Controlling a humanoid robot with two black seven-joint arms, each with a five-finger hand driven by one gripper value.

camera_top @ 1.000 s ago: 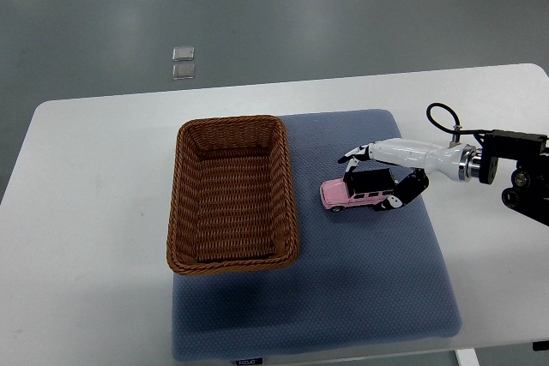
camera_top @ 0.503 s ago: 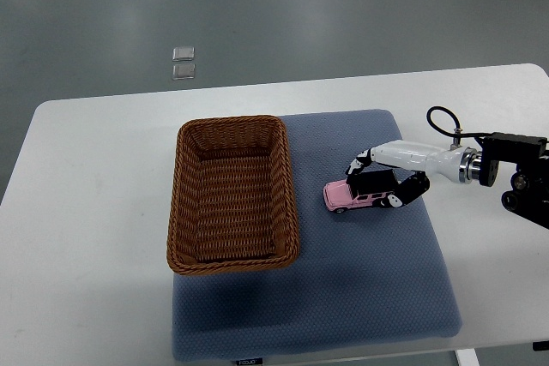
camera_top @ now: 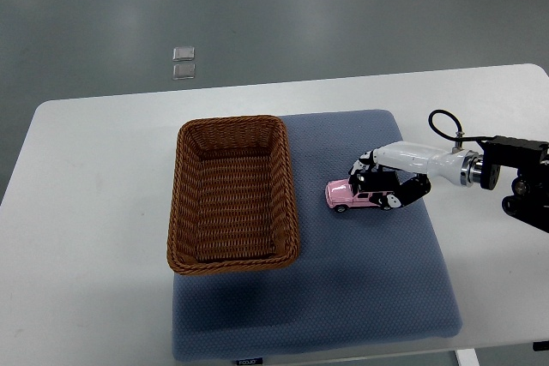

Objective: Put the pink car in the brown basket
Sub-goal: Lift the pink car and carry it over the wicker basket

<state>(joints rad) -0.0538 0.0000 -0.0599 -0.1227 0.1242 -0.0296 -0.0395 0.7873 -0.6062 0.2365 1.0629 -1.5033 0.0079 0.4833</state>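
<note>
Now right hand (camera_top: pixel 388 184) fingers (camera_top: pixel 364 163) curled around pink car (camera_top: pixel 354 195).

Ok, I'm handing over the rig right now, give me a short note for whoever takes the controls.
Right hand: fingers closed around the pink car, which sits on the blue mat, right of the brown basket.
Left hand: not in view.
Basket: empty, on the mat's left part.
Done: grasp on the car.
Left: lift it, carry it left over the rim, release it inside.
</note>
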